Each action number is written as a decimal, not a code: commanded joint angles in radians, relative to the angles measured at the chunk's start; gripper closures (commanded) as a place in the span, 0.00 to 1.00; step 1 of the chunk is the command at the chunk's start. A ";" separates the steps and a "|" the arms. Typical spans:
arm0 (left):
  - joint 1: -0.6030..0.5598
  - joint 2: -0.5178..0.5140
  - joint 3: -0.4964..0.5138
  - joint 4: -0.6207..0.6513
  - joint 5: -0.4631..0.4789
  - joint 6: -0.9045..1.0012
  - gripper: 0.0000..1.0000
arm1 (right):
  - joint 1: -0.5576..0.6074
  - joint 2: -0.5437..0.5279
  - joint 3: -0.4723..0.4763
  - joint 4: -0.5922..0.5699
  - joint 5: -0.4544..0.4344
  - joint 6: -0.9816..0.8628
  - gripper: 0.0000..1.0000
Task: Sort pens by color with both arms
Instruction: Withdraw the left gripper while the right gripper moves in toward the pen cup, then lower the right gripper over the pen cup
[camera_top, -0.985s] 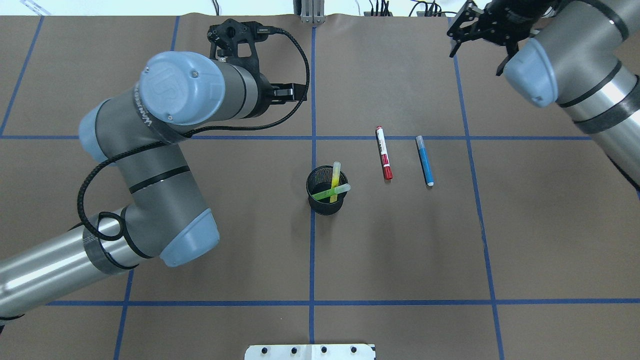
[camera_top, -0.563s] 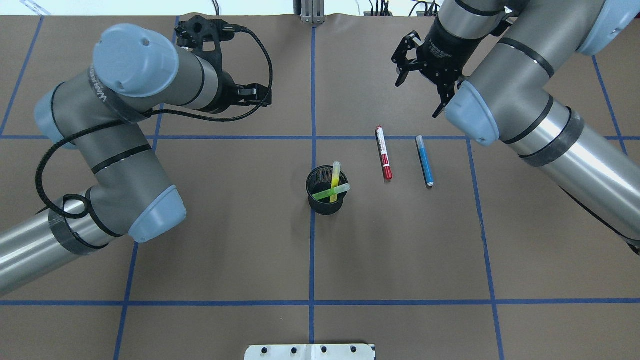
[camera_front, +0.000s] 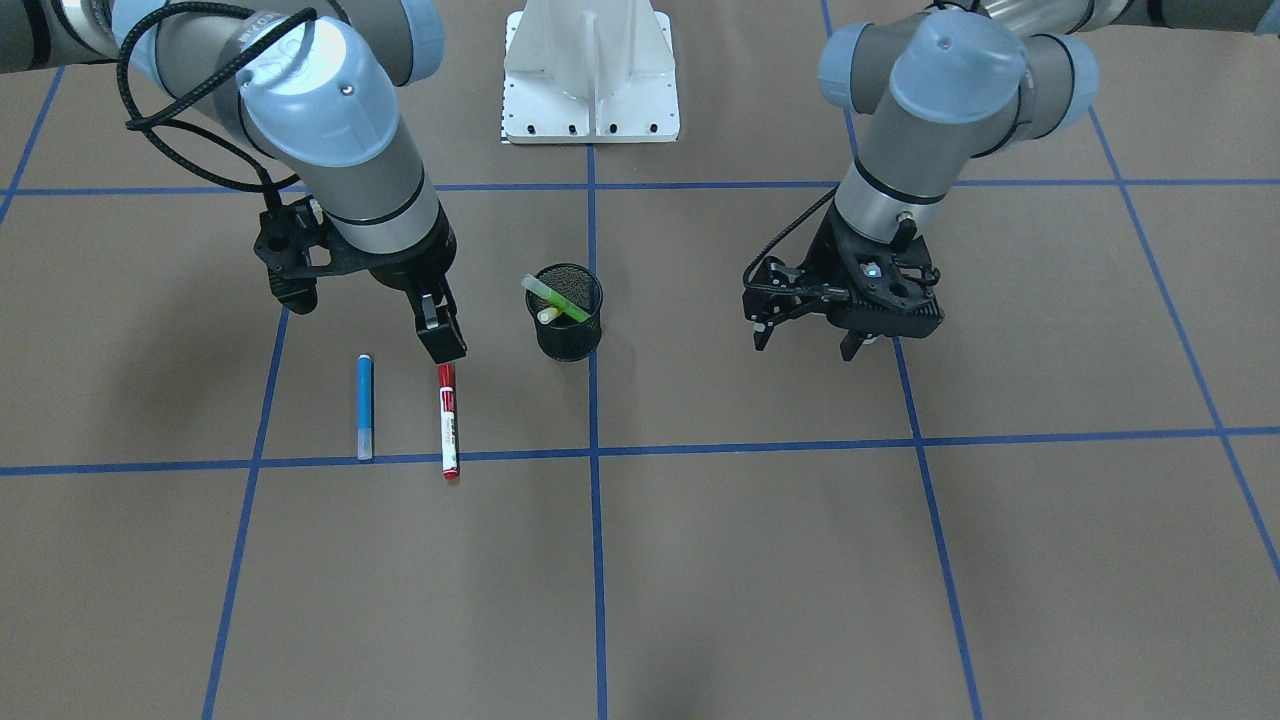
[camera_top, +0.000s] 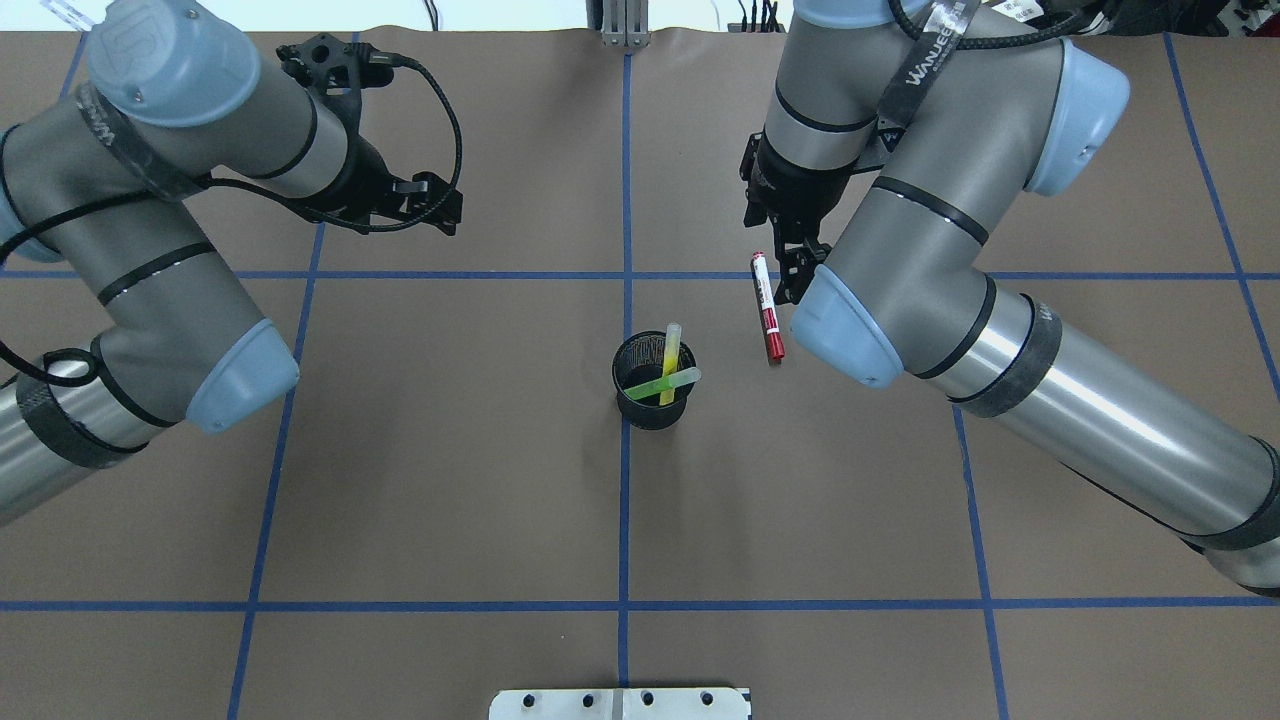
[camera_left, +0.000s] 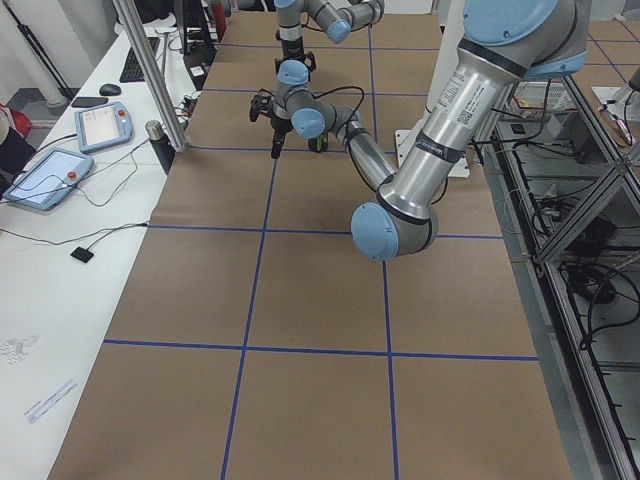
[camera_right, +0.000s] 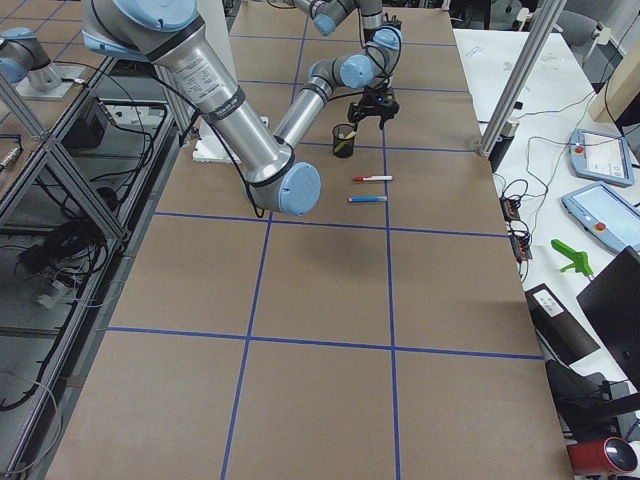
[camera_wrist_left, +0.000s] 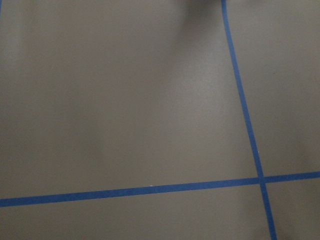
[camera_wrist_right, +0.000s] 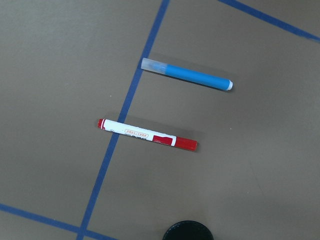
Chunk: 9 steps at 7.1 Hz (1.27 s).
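Right gripper: jaws look open and hold nothing. It points down over the cap end of the red pen, which lies flat. Blue pen lies parallel, just past the red, on the side away from the cup. Green pen and yellow pen lean in the cup, between the grippers. Left gripper: open, empty, well apart from all pens.

Overhead camera looks forward and down from the base side over the whole table. Front camera sits opposite, facing that base, steeply down. Side cameras look along the table from each end, farther off. Left wrist camera: close on bare paper, tape lines. Right wrist camera: close above red pen and blue pen, both shared with front view.
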 joint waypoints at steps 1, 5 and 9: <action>-0.056 0.065 -0.012 0.034 -0.090 0.055 0.01 | -0.033 0.010 0.004 -0.028 -0.020 0.117 0.06; -0.160 0.174 -0.013 0.095 -0.199 0.253 0.01 | -0.078 -0.040 -0.003 0.115 0.033 0.049 0.15; -0.246 0.176 -0.016 0.249 -0.231 0.459 0.01 | -0.121 -0.012 0.020 0.023 0.035 -0.040 0.26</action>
